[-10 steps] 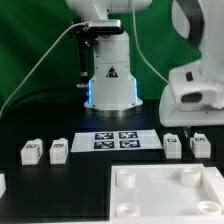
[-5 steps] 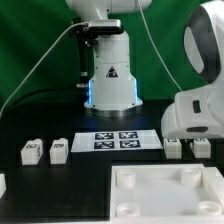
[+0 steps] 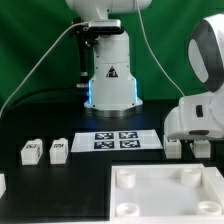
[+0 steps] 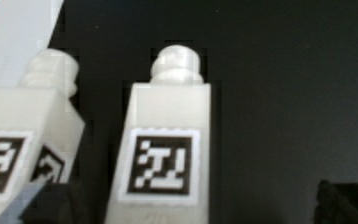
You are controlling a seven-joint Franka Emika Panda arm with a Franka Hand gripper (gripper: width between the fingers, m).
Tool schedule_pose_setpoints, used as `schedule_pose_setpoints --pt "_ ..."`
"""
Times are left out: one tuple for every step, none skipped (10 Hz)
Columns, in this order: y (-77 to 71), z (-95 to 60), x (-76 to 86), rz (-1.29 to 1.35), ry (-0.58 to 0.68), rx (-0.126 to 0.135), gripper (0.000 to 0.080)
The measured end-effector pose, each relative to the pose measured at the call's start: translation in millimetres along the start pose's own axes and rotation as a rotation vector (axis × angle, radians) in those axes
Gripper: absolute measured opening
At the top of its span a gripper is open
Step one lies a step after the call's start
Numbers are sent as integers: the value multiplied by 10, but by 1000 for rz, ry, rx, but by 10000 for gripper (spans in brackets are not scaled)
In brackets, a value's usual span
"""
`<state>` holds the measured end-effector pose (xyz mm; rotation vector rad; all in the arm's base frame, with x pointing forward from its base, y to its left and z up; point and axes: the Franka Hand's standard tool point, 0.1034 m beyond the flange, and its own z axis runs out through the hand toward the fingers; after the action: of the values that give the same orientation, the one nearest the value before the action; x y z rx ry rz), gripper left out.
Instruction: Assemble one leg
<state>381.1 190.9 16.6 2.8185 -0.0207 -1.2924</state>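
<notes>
Probably light, rigid and slick, the leg (image 4: 172, 120) by the bench's edge at the exterior view's right wants pinching across its flat sides; the gripper (image 4: 190, 200) hangs spread over it

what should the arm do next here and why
Probably lower straight down over the leg. In the wrist view it lies left of centre between the fingers of the open end effector, which do not seem to grip it yet. The other leg lies close beside it, so one finger must slip into the gap between them.
</notes>
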Motion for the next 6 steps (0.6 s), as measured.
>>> schedule_pose_setpoints --pt "-1 59 2 0 1 -1 649" --pt "3 81 5 1 -3 -2 649" --pt "2 94 11 0 -5 -2 649" --pt "2 94 11 -1 -5 -2 649" --pt "2 95 11 -1 -6 -2 526" --pt "2 95 11 -1 -6 -2 385"
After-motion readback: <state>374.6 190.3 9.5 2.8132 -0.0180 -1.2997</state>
